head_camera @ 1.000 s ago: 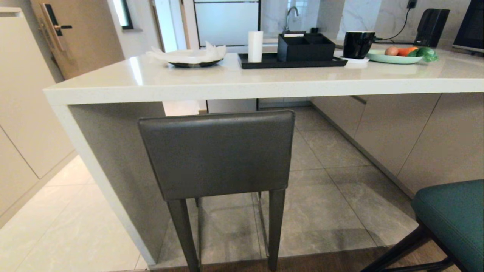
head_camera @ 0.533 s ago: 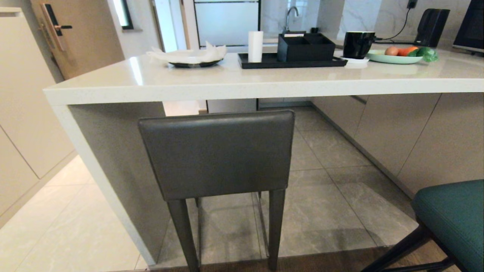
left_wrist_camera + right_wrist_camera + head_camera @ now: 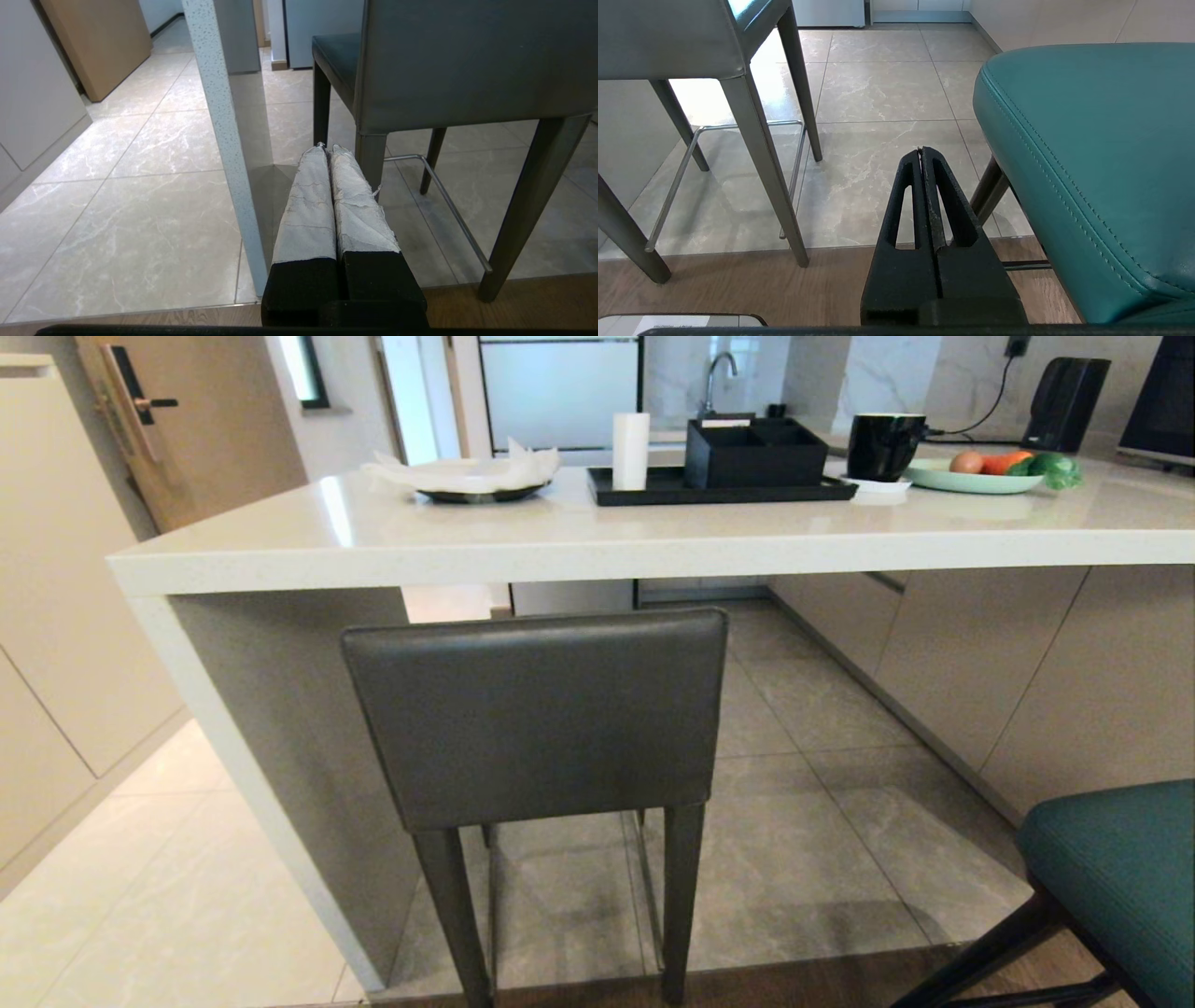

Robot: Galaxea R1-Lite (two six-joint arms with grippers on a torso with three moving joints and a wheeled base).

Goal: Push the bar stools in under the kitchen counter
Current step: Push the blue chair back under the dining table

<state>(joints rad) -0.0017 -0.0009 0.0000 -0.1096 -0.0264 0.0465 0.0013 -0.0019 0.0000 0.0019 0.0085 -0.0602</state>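
Grey stool: a boxy dark grey leather bar stool [image 3: 537, 714] with square grey legs stands at the left end of the counter, its low back facing the robot and sitting below the slab's front edge; its seat reaches in under the top, its rear legs stand near the seam where tile meets wood flooring.
Teal stool: a rounded teal leather bar stool [image 3: 1120, 877] with black legs stands out from the counter at the lower right of the head view, over the wood floor, well apart from the grey one.
Counter: a long, thick, glossy white slab kitchen counter [image 3: 597, 555] with a grey panel side at its left end.
On the countertop: a black tray [image 3: 653, 490] with a white cylinder and a black box, a dark plate of crumpled white paper [image 3: 467, 476] nearer the left end, a black mug [image 3: 882, 443], and a pale green plate of vegetables [image 3: 971, 478] toward the right.
Left gripper: left gripper [image 3: 326, 148], white-wrapped fingers pressed together on nothing, low beside the grey stool's rear leg, not touching it.
Right gripper: right gripper [image 3: 920, 150], black fingers clenched empty, low between the two stools, close to the teal seat's edge.
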